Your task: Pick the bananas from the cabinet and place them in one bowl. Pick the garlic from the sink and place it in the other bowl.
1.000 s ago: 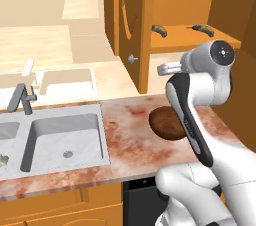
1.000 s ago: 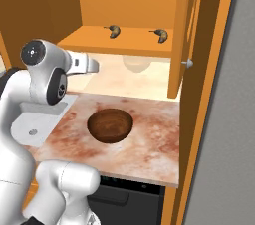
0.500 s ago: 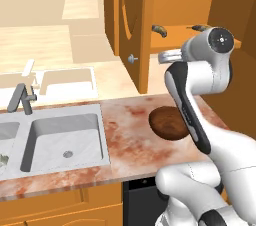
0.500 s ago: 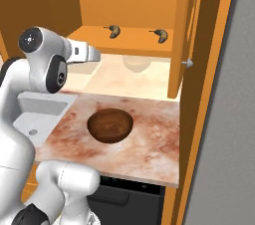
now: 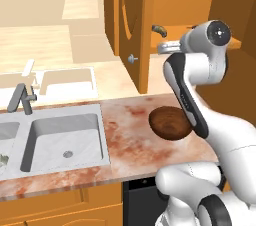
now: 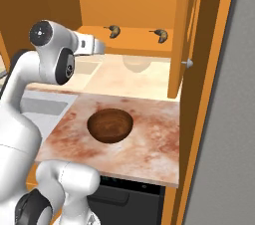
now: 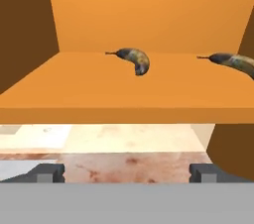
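Bananas sit on the cabinet shelf (image 7: pixel 74 86), and in the hand view you see two of them: the left banana (image 7: pixel 134 59) near the middle, at about twelve o'clock from the end effector (image 7: pixel 127 172), and the right banana (image 7: pixel 233 62) out at two o'clock, well apart from the first. Both lie on their sides on the bare shelf, stems pointing left, with nothing holding them.

Working left to right in the left base view, you have the sink (image 5: pixel 62 137) at nine o'clock of the tabletop (image 5: pixel 130 140), with a small pale lump at the far left edge that may be the garlic (image 5: pixel 3 160), though it is too small to be sure. The cabinet door (image 5: pixel 131 25) stands swung open, which is why you can reach the shelf. A brown bowl (image 5: pixel 169 122) rests on the tabletop at three o'clock from the sink, and it is empty. In the right base view the bowl's pale reflection shows farther back below the shelf.

Your end effector has its fingers spread wide, grips nothing, and is level with the shelf edge, short of the fruit. You appear to be lining up for the left banana.
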{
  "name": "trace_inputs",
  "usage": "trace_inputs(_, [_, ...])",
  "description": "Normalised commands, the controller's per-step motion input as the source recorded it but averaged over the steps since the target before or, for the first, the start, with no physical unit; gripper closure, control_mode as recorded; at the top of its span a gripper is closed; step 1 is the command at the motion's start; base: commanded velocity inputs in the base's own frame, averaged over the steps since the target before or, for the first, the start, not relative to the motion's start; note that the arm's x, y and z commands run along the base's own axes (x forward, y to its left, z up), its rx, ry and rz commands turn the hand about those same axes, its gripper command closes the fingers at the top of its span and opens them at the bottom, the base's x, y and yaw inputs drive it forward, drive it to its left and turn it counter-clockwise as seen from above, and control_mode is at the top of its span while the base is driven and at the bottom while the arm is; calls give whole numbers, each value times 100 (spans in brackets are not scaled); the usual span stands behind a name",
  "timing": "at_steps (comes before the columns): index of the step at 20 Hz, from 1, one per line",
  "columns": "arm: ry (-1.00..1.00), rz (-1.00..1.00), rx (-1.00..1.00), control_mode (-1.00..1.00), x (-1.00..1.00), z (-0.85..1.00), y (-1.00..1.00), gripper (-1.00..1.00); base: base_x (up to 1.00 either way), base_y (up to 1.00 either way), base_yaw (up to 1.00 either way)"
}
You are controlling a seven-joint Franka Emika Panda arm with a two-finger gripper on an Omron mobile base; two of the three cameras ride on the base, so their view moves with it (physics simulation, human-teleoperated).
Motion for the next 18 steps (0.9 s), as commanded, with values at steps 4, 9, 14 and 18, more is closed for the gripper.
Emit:
trace_inputs(4, [0, 0, 0, -100, 37, 24, 0, -100, 0, 0, 0])
trace_inputs(9, [0, 0, 0, -100, 24, 23, -4, -100, 0, 0, 0])
trace_inputs(14, [0, 0, 0, -100, 23, 6, -8, -100, 0, 0, 0])
trace_inputs(18, [0, 0, 0, -100, 34, 0, -6, -100, 0, 0, 0])
